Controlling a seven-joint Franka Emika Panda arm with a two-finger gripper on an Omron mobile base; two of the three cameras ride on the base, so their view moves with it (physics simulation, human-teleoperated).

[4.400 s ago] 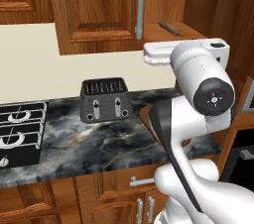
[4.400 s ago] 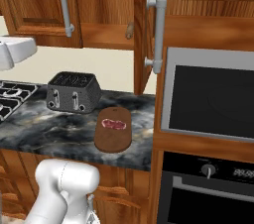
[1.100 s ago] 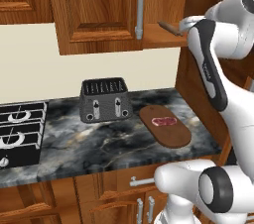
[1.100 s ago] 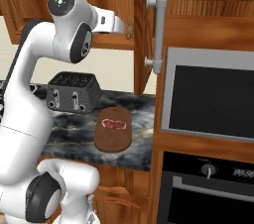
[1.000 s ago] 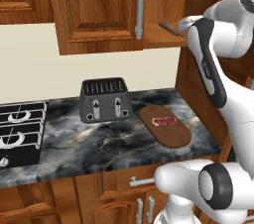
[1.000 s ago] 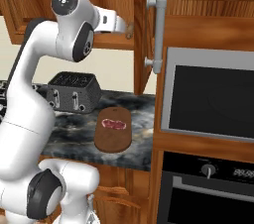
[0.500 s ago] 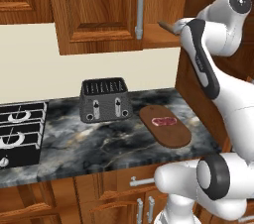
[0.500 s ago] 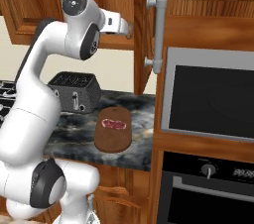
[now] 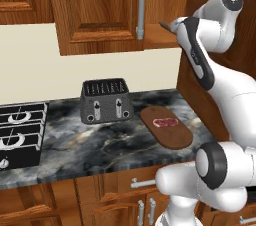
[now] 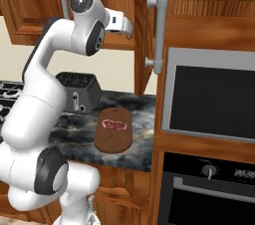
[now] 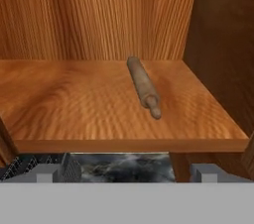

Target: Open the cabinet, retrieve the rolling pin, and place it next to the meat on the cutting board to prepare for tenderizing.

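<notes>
The cabinet's (image 9: 100, 10) right door (image 10: 160, 30) stands swung open and its left door is shut. On its bottom shelf (image 11: 74, 104) lies the rolling pin (image 11: 144, 87), a slim brown rod pointing away from me, right of the shelf's middle. My gripper (image 11: 126, 173) is open in front of the shelf's edge, short of the pin, with nothing between its fingertips. The hand (image 10: 123, 23) reaches up to the cabinet opening. Below, the meat (image 9: 164, 122) (image 10: 114, 125) lies on the oval cutting board (image 9: 174, 138) (image 10: 110, 142) on the counter.
A black toaster (image 9: 106, 101) (image 10: 77, 92) stands left of the board. A gas hob (image 9: 20, 132) fills the counter's left end. A built-in oven column (image 10: 211, 99) rises at the right. The open door's handle hangs beside the arm.
The arm has moved from near the height of the cabinet's bottom edge to the cabinet's opening. In the last second the elbow swung a little further and the hand edged toward the shelf.
</notes>
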